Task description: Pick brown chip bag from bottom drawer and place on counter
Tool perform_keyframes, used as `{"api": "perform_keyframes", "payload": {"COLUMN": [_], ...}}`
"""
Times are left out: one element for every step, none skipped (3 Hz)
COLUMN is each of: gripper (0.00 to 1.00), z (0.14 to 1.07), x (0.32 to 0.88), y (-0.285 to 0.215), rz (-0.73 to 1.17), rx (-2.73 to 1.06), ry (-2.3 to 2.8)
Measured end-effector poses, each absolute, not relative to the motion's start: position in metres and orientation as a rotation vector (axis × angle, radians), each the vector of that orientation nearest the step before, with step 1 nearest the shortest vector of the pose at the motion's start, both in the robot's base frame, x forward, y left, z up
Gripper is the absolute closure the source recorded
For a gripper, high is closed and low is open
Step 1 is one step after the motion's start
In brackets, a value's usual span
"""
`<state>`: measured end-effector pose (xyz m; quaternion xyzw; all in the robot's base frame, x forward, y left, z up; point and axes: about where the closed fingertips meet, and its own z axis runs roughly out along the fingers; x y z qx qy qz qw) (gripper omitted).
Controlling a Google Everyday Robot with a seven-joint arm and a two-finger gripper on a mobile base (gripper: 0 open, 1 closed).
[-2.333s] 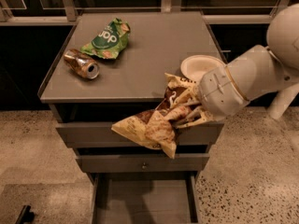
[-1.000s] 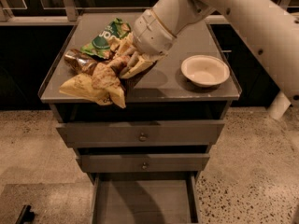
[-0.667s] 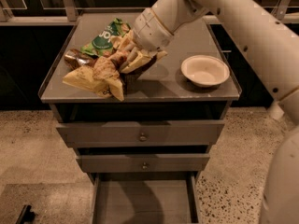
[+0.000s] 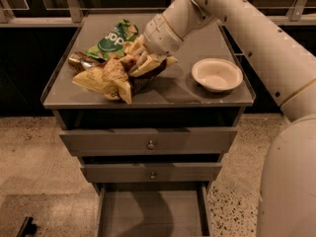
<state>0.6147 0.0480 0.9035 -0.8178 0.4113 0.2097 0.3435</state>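
The brown chip bag (image 4: 109, 79) is crumpled, tan and dark brown, and lies low on the front left of the grey counter (image 4: 197, 94). My gripper (image 4: 140, 63) is at the bag's right end, opening at the bag's dark brown part. The arm reaches in from the upper right. The bottom drawer (image 4: 150, 214) is pulled open below, with a plain grey interior and nothing in it.
A green chip bag (image 4: 111, 41) lies at the back left of the counter. A dark can (image 4: 80, 62) lies on its side behind the brown bag. A white bowl (image 4: 217, 74) sits on the right. Two knobbed drawers (image 4: 150, 143) are closed above the open one.
My gripper carried the brown chip bag from the counter's right front edge across to the left, then lowered it onto the counter top in front of the green bag and can.
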Motion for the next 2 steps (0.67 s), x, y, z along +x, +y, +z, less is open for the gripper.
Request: {"api": "perform_keyframes", "payload": {"gripper": [0.58,0.35], "z": [0.9035,0.9035], "x": [0.6147,0.6147], "y": [0.0481,0.0481], "rz": [0.545,0.545], "rx": [-2.125,-2.125], "ry": [1.069,1.069]}}
